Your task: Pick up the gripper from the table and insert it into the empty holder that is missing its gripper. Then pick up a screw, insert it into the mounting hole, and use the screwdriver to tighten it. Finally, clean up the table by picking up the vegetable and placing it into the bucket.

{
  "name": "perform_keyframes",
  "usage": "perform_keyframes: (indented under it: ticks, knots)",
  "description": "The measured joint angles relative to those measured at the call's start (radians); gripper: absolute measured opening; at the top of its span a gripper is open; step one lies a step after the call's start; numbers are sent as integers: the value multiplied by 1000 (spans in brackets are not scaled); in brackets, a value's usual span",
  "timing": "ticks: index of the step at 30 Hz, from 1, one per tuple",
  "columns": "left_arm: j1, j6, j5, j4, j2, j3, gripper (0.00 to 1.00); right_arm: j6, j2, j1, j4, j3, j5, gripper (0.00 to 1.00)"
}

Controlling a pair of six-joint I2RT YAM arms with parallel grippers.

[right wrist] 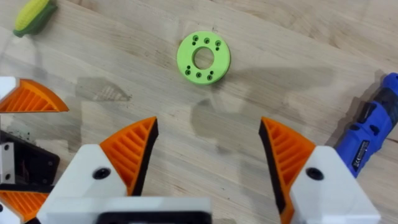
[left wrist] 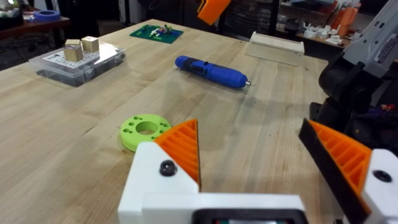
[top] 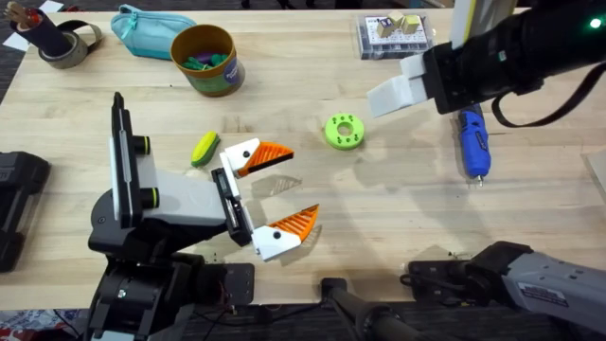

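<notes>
My left gripper (top: 282, 192) (left wrist: 249, 134) stands open over the near middle of the table, nothing between its orange pads. The yellow-and-green vegetable (top: 204, 149) (right wrist: 34, 15) lies just left of its far finger. The right gripper (top: 399, 83) (right wrist: 208, 134) hangs open and empty above the table, near a round green disc with holes (top: 343, 131) (left wrist: 145, 129) (right wrist: 203, 57). To the right lies the blue screwdriver (top: 472, 142) (left wrist: 211, 70) (right wrist: 372, 134). The mustard-yellow bucket (top: 206, 59) stands at the back left, small coloured pieces inside. The loose gripper, holder and screw are out of view.
A teal pouch (top: 151, 30) and a tape roll (top: 66, 43) lie at the back left. A clear box of small parts (top: 396, 36) (left wrist: 78, 59) sits at the back right. A black block (top: 19, 189) sits at the left edge.
</notes>
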Motion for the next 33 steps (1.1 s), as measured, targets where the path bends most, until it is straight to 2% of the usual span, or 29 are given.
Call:
perform_keyframes:
  ticks: [5,15,22,26,27,28,31,32,33]
  knots:
    - [0,0,1,1,0,0,987,-30,1,0,-7,0,-34,987]
    - [0,0,1,1,0,0,987,-238,1,2,-26,0,-317,987]
    - [0,0,1,1,0,0,991,-282,1,2,-26,0,-364,987]
    - [0,-3,1,1,0,0,897,-293,1,2,-26,0,-368,987]
    - [0,-5,1,1,0,0,843,-294,1,2,-26,0,-369,987]
    - [0,-7,1,1,0,0,722,-295,1,2,-26,0,-370,987]
    - [0,-7,1,1,0,0,242,-301,1,2,-26,0,-371,987]
    - [0,-6,1,1,0,0,104,-303,1,2,-26,0,-371,987]
    - [0,-4,1,1,0,0,30,-305,1,2,-26,0,-371,987]
